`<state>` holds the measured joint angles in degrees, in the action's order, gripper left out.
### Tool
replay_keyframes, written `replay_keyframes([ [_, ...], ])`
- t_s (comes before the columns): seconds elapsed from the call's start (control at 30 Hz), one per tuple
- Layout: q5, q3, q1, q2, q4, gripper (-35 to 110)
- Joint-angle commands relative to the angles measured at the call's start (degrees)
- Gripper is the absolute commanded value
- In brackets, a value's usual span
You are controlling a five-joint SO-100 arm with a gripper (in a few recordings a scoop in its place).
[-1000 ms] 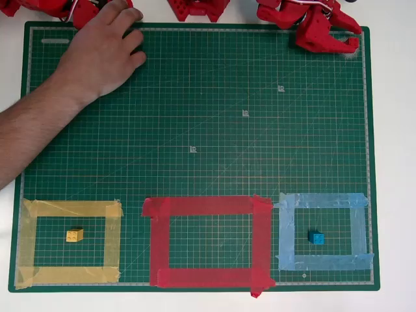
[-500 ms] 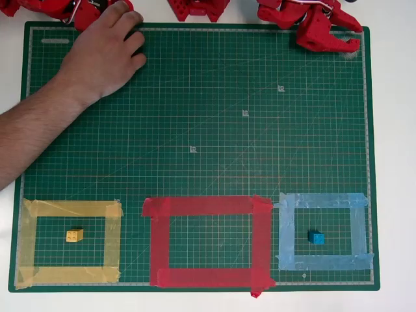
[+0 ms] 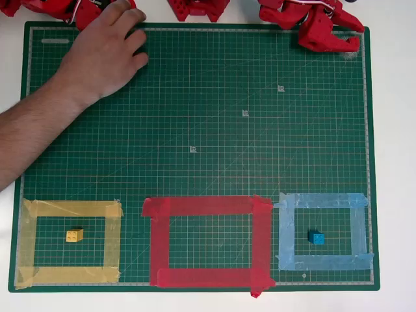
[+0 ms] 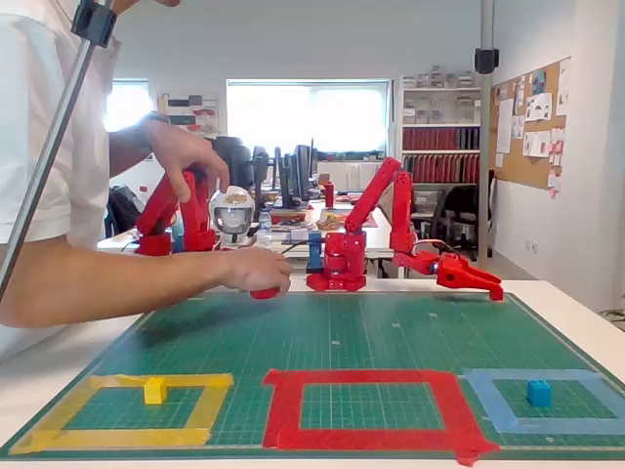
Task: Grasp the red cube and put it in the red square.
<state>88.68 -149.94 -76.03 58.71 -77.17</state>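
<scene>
A person's hand [image 3: 101, 55] lies palm down on the far left corner of the green gridded cutting mat [image 3: 195, 97], the forearm coming in from the left edge in the overhead view. From the fixed view the same hand [image 4: 256, 271] is cupped low over the mat [image 4: 391, 332]. Just beneath its fingers a small bright red plastic piece [image 4: 264, 292] rests on the mat. This looks like the gripper tip of a second red robot arm, though the hand covers most of it.

The red plastic robot arm [image 4: 391, 210] is folded down at the far right side of the mat. Its gripper [image 3: 341, 44] lies low at the mat's far right corner, well apart from the hand. In the fixed view the gripper [image 4: 479, 278] points right and nothing is held in it. Its jaws are partly open.

Along the near edge sit three tape frames. The large red tape square [image 3: 208, 206] is in the middle, with only green mat inside it [image 4: 371, 376]. The yellow tape frame [image 3: 71, 208] to its left in the overhead view holds a small yellow block [image 3: 74, 234]. The light blue tape frame [image 3: 322, 200] on the right holds a small blue block [image 3: 316, 238].
</scene>
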Motion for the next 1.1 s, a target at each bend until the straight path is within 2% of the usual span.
replay_keyframes([
  [0.0,0.35,0.97,-0.7,1.58,-1.49,18],
  [1.07,0.35,-0.62,0.35,-0.79,-0.88,18],
])
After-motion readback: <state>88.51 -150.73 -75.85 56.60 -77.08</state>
